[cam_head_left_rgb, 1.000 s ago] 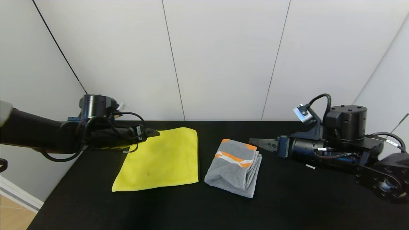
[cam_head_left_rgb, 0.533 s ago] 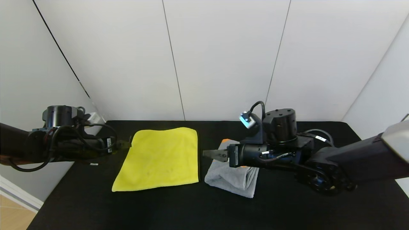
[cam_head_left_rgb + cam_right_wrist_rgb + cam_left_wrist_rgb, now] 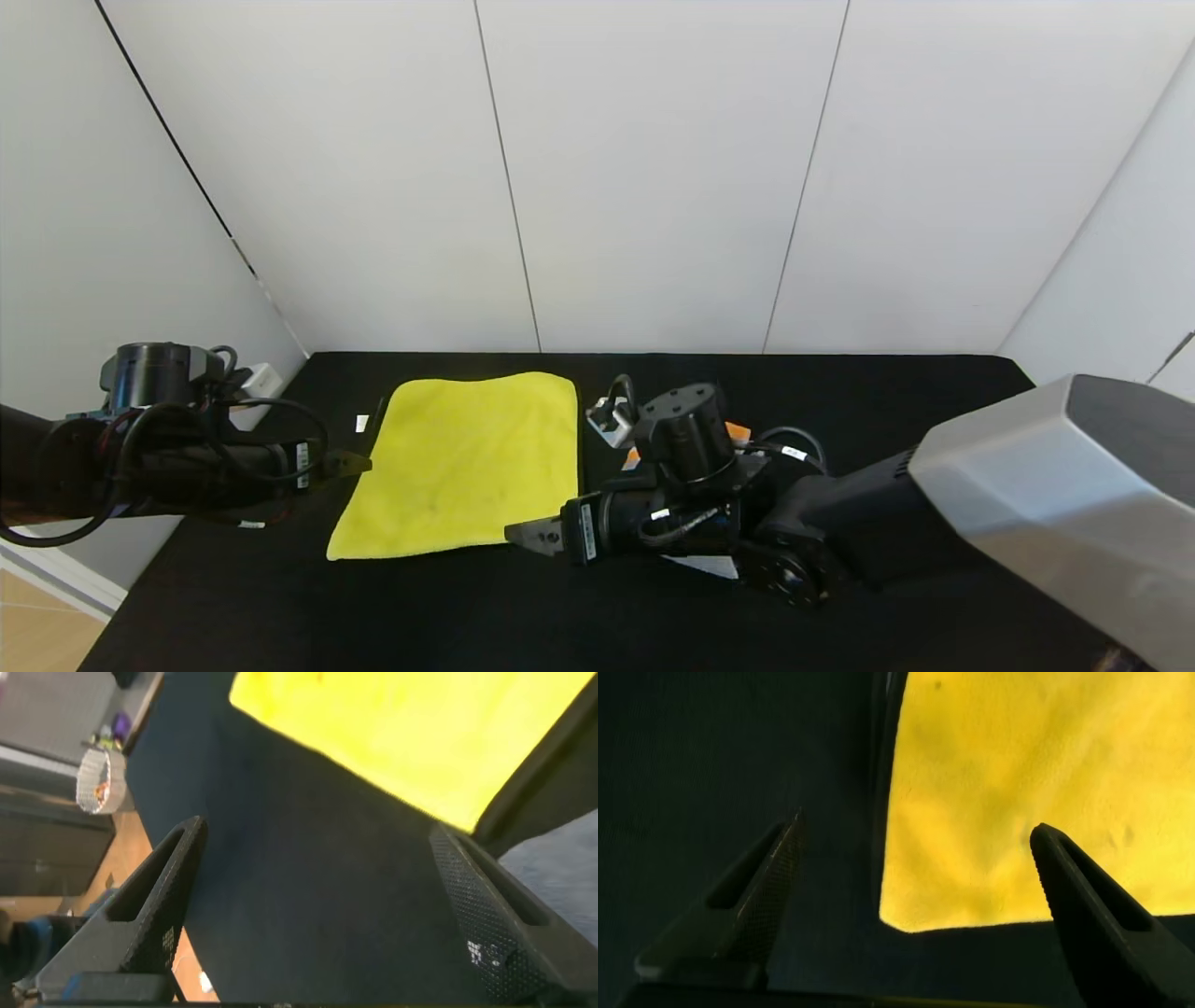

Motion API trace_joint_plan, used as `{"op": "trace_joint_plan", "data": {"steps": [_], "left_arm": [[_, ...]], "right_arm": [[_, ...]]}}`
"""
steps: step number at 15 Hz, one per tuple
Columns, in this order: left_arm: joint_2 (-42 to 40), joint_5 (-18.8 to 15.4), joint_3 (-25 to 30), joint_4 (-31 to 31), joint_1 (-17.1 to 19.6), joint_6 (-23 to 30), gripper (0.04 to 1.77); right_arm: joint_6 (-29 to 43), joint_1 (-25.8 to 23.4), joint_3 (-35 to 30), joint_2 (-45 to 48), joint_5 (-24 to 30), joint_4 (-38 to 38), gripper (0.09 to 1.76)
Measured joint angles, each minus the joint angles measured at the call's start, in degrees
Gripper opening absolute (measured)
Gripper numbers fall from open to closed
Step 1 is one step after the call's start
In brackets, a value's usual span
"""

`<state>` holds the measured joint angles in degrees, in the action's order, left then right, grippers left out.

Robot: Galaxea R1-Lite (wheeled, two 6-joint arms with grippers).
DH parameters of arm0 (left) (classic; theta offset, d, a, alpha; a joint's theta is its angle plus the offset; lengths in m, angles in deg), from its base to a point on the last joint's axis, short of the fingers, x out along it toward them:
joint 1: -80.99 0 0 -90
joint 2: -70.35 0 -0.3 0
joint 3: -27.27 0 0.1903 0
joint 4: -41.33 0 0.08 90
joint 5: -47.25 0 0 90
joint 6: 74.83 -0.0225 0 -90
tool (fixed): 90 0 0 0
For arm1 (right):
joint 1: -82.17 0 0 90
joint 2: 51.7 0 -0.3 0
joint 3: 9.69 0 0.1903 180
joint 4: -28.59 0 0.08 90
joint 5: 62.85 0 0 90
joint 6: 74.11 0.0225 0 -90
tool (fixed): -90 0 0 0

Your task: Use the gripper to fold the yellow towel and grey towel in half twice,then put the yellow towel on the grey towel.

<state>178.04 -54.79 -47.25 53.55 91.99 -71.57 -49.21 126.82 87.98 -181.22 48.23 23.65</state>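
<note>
The yellow towel (image 3: 467, 457) lies flat and unfolded on the black table, left of centre. My left gripper (image 3: 355, 460) hovers open at its left edge; in the left wrist view a corner of the yellow towel (image 3: 990, 793) sits between the open fingers (image 3: 757, 896). My right gripper (image 3: 523, 534) is open and empty just off the towel's near right corner, with the yellow towel (image 3: 420, 728) ahead of it. The grey towel (image 3: 738, 432) is folded and mostly hidden behind my right arm, only an orange stripe and a grey near corner showing; its grey edge (image 3: 561, 868) appears in the right wrist view.
The black table (image 3: 887, 401) reaches white wall panels at the back. A white plug-like object (image 3: 261, 381) sits on my left arm. The table's left edge drops to a wooden floor (image 3: 37, 635).
My right arm swept left over the grey towel to the yellow towel's near right corner. My left gripper drew back from over the towel to its left edge.
</note>
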Motion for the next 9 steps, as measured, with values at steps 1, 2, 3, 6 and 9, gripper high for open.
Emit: {"op": "trace_joint_plan", "data": {"steps": [1,2,3,6,9], "left_arm": [[0.00,-0.11,0.46,0.02,0.13,0.01,1.71],[0.02,-0.11,0.83,0.00,0.24,0.01,1.71],[0.05,-0.16,1.05,-0.02,0.35,0.01,1.71],[-0.26,-0.22,2.07,0.02,0.61,0.12,1.71],[-0.45,-2.06,2.47,0.05,0.57,0.21,1.71]], "right_arm": [[-0.02,0.40,0.43,-1.11,-0.27,0.02,1.71],[-0.05,0.60,0.95,-2.29,-0.77,0.11,1.71],[-0.10,0.63,1.49,-3.36,-1.13,0.13,1.71],[-0.33,0.73,3.43,-6.33,-2.62,0.17,1.71],[-3.24,0.93,4.45,-8.56,-7.83,0.13,1.71]]}}
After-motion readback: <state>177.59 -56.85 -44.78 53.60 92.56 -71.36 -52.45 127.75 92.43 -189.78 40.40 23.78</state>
